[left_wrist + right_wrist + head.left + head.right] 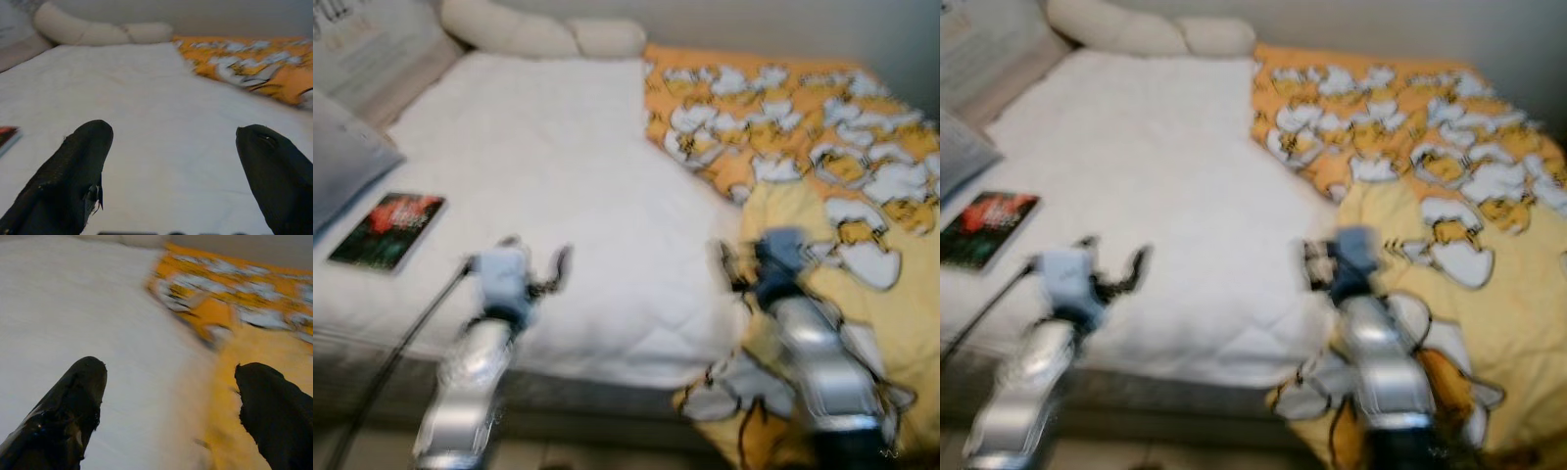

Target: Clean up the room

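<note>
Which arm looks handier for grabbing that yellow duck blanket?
Probably the right. The right gripper hangs open at the yellow blanket's edge; the left gripper sits over bare white mattress.

1. A bed (558, 176) is seen from its foot end, covered by a white quilted sheet (578, 245).
2. A long cream bolster (543, 34) is laid along the head of the bed, against a plain pale wall (783, 24).
3. An orange and yellow blanket (803, 147), printed with white and yellow cartoon figures, is spread over the bed's right side and is draped over the foot edge.
4. A grey pillow (342, 162) is propped at the left edge of the bed.
5. A strip of pale floor (558, 455) is seen below the bed's edge.
6. The scene is evenly lit and blurred by camera motion.
</note>
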### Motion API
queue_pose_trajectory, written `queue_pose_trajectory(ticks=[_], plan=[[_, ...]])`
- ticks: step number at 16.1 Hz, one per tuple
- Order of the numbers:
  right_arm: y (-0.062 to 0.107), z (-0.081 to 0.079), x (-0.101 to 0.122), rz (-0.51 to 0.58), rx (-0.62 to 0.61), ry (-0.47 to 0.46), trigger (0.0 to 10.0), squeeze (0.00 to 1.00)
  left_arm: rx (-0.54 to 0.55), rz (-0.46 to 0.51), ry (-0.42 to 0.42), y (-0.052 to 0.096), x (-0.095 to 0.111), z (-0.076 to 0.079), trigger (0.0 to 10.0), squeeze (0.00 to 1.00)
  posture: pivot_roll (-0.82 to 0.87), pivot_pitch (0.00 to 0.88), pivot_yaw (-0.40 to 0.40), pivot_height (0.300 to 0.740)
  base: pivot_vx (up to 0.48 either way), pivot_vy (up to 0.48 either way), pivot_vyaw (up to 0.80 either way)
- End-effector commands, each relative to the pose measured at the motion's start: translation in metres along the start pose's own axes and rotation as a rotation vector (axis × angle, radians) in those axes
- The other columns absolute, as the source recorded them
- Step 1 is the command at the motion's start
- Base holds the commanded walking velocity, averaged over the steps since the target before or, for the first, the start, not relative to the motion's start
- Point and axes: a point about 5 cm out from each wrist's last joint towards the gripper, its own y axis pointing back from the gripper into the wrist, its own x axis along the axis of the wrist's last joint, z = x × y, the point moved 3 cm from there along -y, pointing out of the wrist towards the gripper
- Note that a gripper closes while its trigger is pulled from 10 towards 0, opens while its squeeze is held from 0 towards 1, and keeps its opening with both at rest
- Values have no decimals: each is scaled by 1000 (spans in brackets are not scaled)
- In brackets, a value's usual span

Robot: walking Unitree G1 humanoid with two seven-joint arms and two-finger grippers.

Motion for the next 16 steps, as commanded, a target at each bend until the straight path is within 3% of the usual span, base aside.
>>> queue_pose_trajectory(ticks=[1, 5, 6, 10, 12, 13, 16], plan=[[3, 18, -6, -31, -52, 24, 10000, 0, -40, 15, 12, -3, 4, 14, 10000, 0, -24, 0, -30, 740, 307, 0, 0], [2, 19, -9, -53, -42, 2, 10000, 0, -64, 4, 3, -2, 3, 16, 10000, 0, -24, 0, -30, 740, 0, 0, 0], [1, 21, -12, -84, -49, -4, 10000, 1000, -118, -14, -21, -2, 1, 20, 10000, 0, -22, 0, -29, 740, 0, 0, 0], [-14, 33, -36, -245, -79, 118, 10000, 1000, -317, -74, -98, -1, -4, 30, 10000, 0, -9, 0, -25, 740, 0, 0, 0], [-24, 50, -50, -333, -158, 141, 10000, 1000, -426, -91, -145, 1, -3, 34, 10000, 0, -2, 0, -23, 740, 0, 0, 0], [-31, 55, -58, -385, -173, 170, 10000, 0, -515, -126, -168, 5, -5, 39, 10000, 0, 0, 0, -19, 740, 0, 0, 0], [-35, 53, -77, -477, -125, 178, 10000, 0, -594, -168, -211, 12, -12, 43, 10000, 0, 2, 0, -11, 740, 0, 0, 0]])
